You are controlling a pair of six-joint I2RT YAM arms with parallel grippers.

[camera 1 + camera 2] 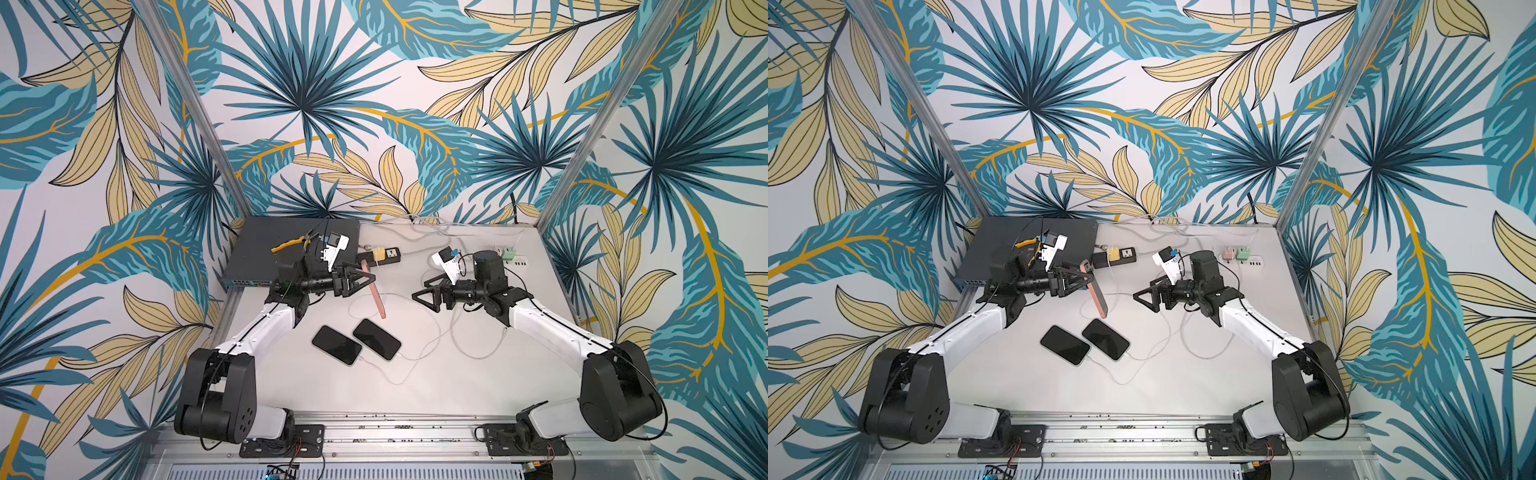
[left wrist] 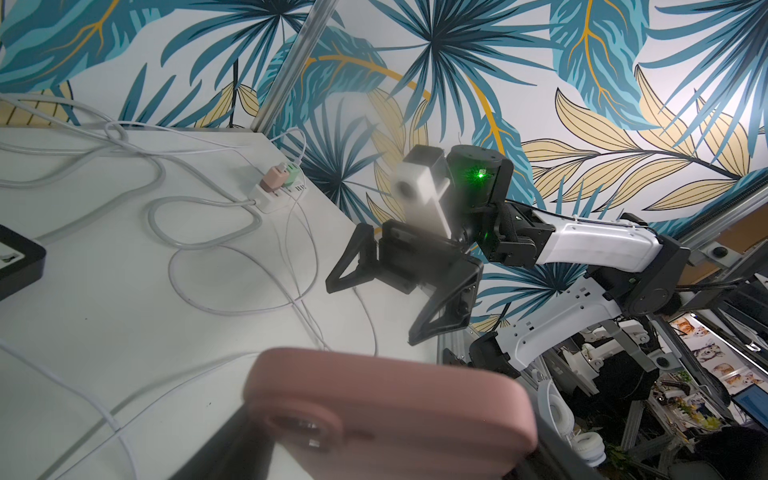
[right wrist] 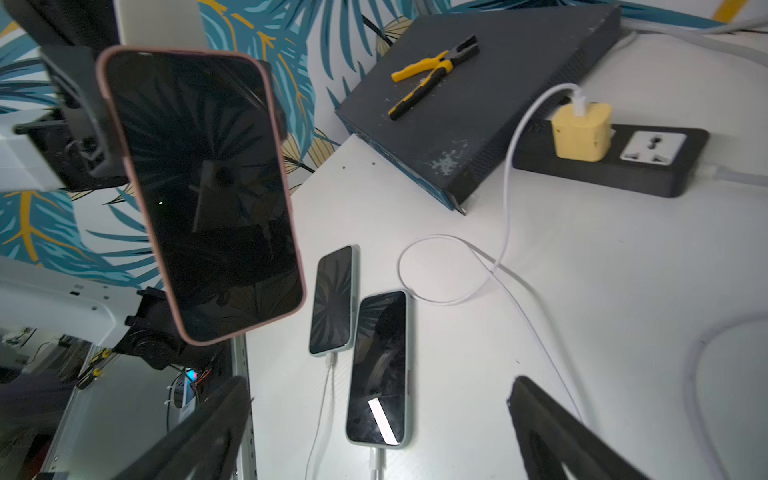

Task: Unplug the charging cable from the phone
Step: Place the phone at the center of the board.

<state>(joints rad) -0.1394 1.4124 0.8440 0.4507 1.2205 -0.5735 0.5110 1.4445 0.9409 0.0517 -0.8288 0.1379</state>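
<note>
A phone in a pink case [image 1: 376, 291] [image 1: 1096, 291] hangs edge-up above the table with my left gripper [image 1: 365, 276] shut on its upper part. The right wrist view shows its dark screen [image 3: 199, 187], and no cable shows at its lower end. In the left wrist view only its pink back [image 2: 395, 411] fills the space between the jaws. A white charging cable [image 3: 505, 199] runs from a yellow charger [image 3: 582, 133] and lies looped on the table. My right gripper [image 1: 422, 291] [image 3: 378, 382] stands open and empty, a little to the right of the phone.
Two dark phones [image 1: 336, 345] [image 1: 377, 338] lie side by side on the table, each with a white cable plugged in. A grey box [image 1: 291, 249] with yellow pliers [image 3: 432, 70] sits at the back left. A black power strip [image 1: 384, 254] and a white charger block [image 1: 509, 255] stand behind.
</note>
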